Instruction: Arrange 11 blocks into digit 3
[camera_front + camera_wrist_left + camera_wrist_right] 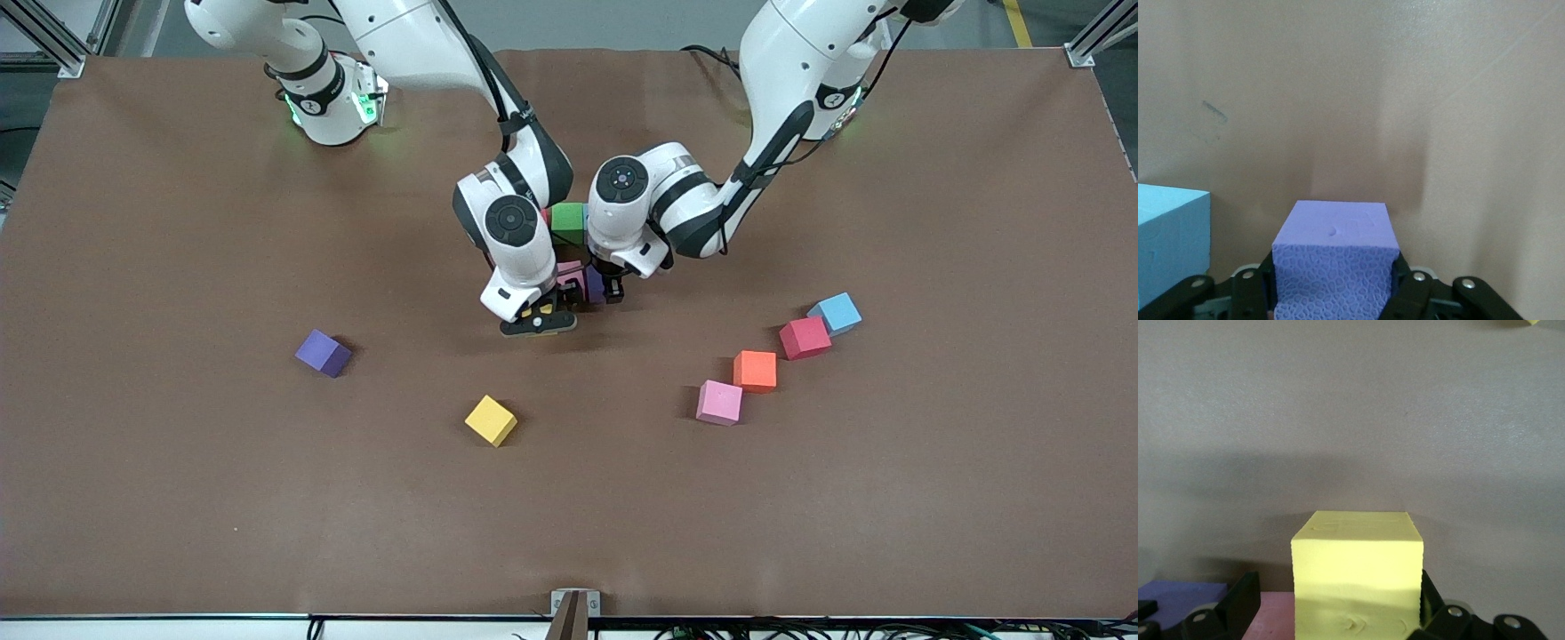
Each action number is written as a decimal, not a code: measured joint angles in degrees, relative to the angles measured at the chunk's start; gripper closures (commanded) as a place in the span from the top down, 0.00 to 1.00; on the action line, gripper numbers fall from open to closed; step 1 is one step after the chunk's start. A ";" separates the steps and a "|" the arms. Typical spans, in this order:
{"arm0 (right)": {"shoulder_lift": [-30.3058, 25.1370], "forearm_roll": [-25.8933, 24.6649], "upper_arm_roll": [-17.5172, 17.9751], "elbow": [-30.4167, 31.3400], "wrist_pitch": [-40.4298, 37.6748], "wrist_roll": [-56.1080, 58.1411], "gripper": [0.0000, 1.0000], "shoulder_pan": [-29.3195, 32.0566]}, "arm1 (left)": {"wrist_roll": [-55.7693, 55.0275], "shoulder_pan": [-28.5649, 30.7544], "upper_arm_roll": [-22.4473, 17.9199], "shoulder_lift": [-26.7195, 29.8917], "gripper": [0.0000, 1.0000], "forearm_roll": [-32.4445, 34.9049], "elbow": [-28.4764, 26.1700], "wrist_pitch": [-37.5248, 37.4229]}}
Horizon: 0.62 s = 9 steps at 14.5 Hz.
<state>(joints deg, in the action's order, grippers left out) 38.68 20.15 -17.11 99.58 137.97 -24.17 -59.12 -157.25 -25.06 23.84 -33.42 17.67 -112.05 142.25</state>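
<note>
Clamping a small matte purple foam cube (1335,257), the left gripper (613,289) sits low at the middle of the brown table (178,489), its black fingers (1248,290) pressed against the cube's two sides. Just beside that cube, the left wrist view shows a light blue foam cube (1168,243) resting on the table.

Close alongside, toward the right arm's end of the table, the right gripper (538,322) is also low at the same cluster. A pale yellow foam cube (1358,567) stands between its fingers (1238,607), and the jaws stand spread wide with a gap showing on at least one side, so the cube is not squeezed. Next to that yellow cube, the right wrist view shows a pink foam surface (1271,617) and a purple one (1181,597).

Between the two wrists a green foam cube (567,222) shows; the rest of the cluster is partly hidden under the arms.

Loose cubes lie apart from both grippers: a second purple cube (323,353) and a yellow cube (491,420) toward the right arm's end, and a slanting row of pink cube (719,402), orange cube (755,371), red cube (805,338) and blue cube (836,313) toward the left arm's end.
</note>
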 measured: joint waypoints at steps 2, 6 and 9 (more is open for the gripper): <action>0.10 -0.05 -0.11 0.00 -0.04 0.33 1.00 0.00 | -0.05 -0.07 0.00 0.00 0.25 -0.03 0.01 -0.01; 0.27 -0.05 -0.60 0.00 -0.19 2.08 1.00 0.15 | -0.10 -0.44 -0.01 0.00 0.27 -0.11 0.02 -0.02; 0.28 -0.05 -0.91 0.01 -0.34 2.47 1.00 0.66 | -0.11 -0.55 -0.01 0.00 0.32 -0.13 0.02 -0.03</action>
<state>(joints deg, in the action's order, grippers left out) 38.96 20.11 -18.02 99.59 137.63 -21.70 -58.46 -157.36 -25.61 23.83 -33.42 17.54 -112.03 142.23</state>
